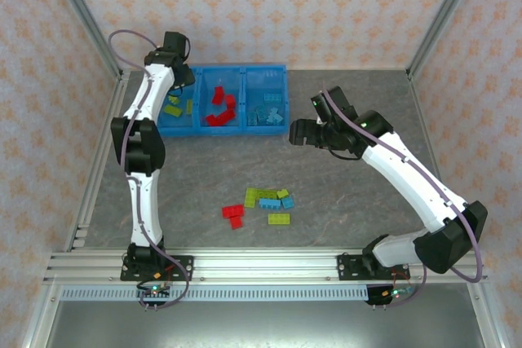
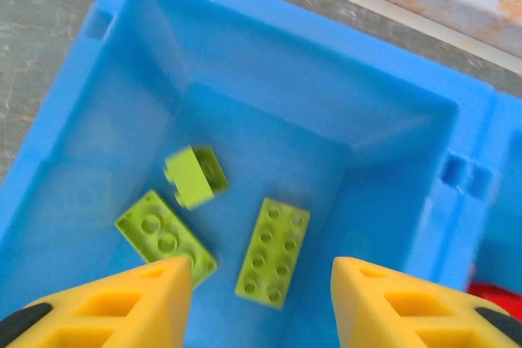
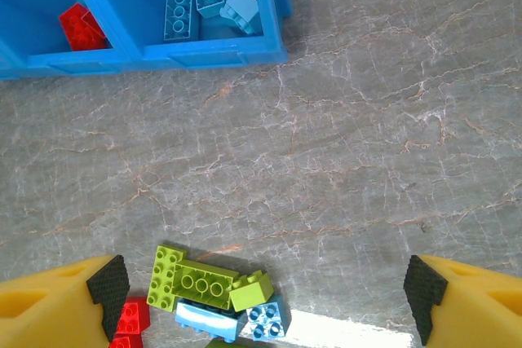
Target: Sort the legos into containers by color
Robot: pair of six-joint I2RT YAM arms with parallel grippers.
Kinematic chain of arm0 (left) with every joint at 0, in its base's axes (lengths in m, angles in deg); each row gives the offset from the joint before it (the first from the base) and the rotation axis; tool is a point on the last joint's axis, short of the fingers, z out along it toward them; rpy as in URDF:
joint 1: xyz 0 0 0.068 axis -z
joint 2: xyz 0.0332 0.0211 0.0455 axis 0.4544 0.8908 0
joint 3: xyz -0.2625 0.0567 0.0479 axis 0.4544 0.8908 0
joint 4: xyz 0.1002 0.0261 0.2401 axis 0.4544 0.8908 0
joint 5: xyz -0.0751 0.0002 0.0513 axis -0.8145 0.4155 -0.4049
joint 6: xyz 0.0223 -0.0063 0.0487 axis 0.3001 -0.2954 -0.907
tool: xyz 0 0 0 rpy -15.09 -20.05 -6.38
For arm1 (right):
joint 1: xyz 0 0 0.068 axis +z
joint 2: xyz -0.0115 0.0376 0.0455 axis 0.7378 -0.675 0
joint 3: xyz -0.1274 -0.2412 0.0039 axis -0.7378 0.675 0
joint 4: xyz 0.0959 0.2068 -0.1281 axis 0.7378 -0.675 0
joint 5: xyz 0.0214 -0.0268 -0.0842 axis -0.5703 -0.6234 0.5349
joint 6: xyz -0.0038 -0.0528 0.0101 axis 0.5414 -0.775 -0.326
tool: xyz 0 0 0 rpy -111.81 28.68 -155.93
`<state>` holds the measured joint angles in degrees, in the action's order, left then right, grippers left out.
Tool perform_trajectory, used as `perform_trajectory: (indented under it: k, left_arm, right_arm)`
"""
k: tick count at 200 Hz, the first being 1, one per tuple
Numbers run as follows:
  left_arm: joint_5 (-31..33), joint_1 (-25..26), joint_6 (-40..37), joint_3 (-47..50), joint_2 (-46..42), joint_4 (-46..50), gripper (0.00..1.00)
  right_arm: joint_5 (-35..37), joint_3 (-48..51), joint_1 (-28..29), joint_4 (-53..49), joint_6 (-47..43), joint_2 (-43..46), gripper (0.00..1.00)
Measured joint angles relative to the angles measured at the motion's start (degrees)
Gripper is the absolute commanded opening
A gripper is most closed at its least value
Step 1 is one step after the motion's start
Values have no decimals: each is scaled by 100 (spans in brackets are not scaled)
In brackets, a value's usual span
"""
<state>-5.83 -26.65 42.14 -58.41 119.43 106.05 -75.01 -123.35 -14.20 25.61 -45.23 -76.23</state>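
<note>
Over the left compartment of the blue bin tray (image 1: 245,68), the left gripper (image 2: 261,268) hangs with its yellow fingers (image 2: 155,299) apart and nothing between them: released. Below it on that compartment's floor lie two flat lime bricks (image 2: 273,252) and one small lime brick (image 2: 194,175). The small one is tilted on an edge and blurred, so I judge it loose and tumbling, not gripped. Lime goes there because the tray's middle compartment holds red bricks (image 1: 220,107) and its right one holds light blue bricks (image 1: 267,112); colours kept apart, no mixing visible. Remaining legos (image 1: 263,201) sit in a loose pile on the table (image 1: 204,165), well in front of the tray: lime, light blue, and a red pair (image 1: 234,215) on the pile's left. Between the tray's front-right corner and that pile hovers the right gripper (image 1: 295,132), jaws wide and empty, likely placed to come down on the pile next. Room: bare table all round the pile and along the tray's front wall, so approach looks free from any side. Tight spots are the compartment walls around the left fingers and the tray's left side, near the frame rail (image 1: 98,165). Arms well apart, no crossing.
</note>
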Motion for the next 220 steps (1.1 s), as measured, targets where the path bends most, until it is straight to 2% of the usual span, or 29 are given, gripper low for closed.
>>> perform_trajectory:
  k: [27, 62, 88, 112, 145, 159, 188, 220]
  left_arm:
    - [-446, 7, 111, 1093, -1196, -197, 47]
    - [-809, 284, -17, 2461, -3506, -527, 47]
    - [-1016, 868, -809, 3161, -4892, -761, 48]
    - [-1523, 1252, -1792, 4194, -5810, -1034, 50]
    - [-2330, 1276, -3067, 5866, -6607, -1237, 62]
    - [-2557, 1276, -3571, 6356, -6848, -1248, 66]
    - [-2702, 1276, -4284, 6817, -7232, -1257, 67]
    - [-2697, 1276, -4642, 7077, -7490, -1327, 68]
  right_arm:
    - [-15, 0, 0, 2, -4, -24, 89]
    - [-116, 7, 144, 24, -168, -234, 88]
    - [-179, 24, 551, 28, -308, -597, 86]
    - [-216, 433, 1045, 111, -507, -933, 85]
    - [-111, 1016, 1766, 81, -994, -1252, 82]
    - [-46, 1060, 2031, 90, -1222, -1390, 76]
    - [46, 1054, 2312, 214, -1543, -1690, 60]
    - [133, 1034, 2603, 361, -1840, -2111, 57]
